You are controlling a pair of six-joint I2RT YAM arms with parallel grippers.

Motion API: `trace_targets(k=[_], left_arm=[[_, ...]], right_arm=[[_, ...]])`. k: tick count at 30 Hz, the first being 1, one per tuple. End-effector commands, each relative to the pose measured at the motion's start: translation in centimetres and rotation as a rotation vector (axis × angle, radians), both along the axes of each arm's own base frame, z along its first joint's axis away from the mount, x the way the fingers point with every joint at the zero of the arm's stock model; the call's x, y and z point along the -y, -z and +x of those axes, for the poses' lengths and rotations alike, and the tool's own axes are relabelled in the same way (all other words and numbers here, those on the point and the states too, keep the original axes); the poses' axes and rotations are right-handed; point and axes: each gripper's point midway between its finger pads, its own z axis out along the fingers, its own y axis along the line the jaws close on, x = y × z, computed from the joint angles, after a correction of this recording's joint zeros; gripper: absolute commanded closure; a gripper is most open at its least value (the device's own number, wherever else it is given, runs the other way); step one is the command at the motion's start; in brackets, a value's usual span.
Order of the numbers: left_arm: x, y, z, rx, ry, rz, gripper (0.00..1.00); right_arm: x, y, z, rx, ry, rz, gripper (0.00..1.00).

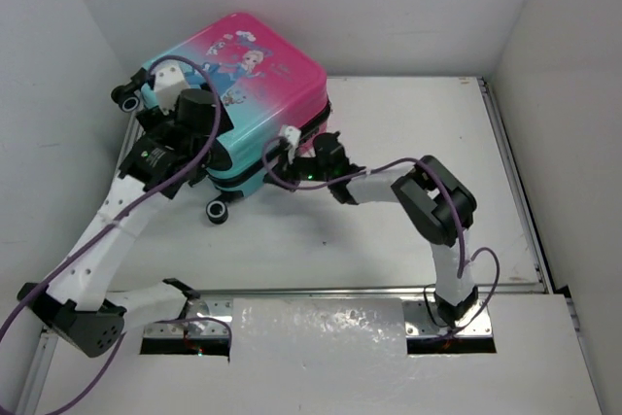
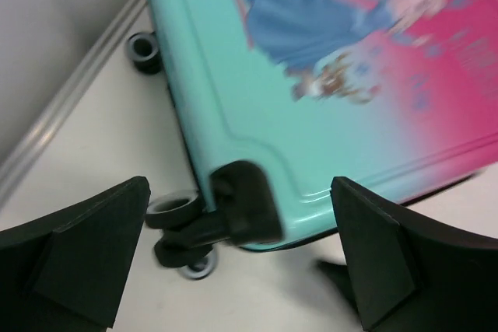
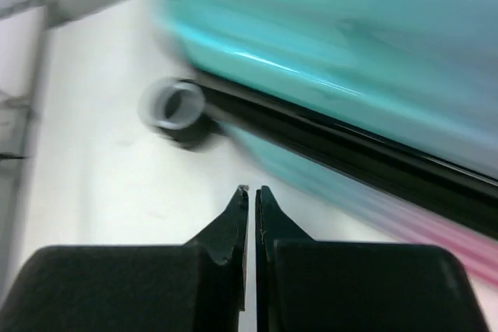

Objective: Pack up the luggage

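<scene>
The luggage (image 1: pixel 248 75) lies closed on its side at the back left of the table, its pink-to-teal shell with the cartoon print facing up. In the left wrist view its teal shell (image 2: pixel 311 91) fills the top, with a black corner wheel (image 2: pixel 175 219) below. My left gripper (image 1: pixel 207 148) hovers over the teal wheel end, and its jaws (image 2: pixel 240 192) are wide open and empty, spanning the wheel housing. My right gripper (image 1: pixel 303 158) is at the luggage's near side, shut and empty (image 3: pixel 251 190), pointing at the black zipper seam (image 3: pixel 350 153).
The white table (image 1: pixel 389 221) has a metal rail along its right edge (image 1: pixel 515 182). White walls enclose the back and both sides. Other luggage wheels (image 1: pixel 126 96) stick out near the left wall. A wheel (image 3: pixel 175 106) shows in the right wrist view.
</scene>
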Motion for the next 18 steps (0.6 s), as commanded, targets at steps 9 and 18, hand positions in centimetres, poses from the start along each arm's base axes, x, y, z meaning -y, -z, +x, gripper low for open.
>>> trace_targets(k=[9,18], left_arm=[[2.1,0.4,0.6,0.086,-0.009,-0.239,0.0],[-7.1,0.4,2.1,0.204,-0.317,-0.362,0.0]], right_arm=[[7.5,-7.3,4.1,-0.033,0.503,0.099,0.25],[20.7,-10.4,16.4,-0.226,0.94,-0.045,0.01]])
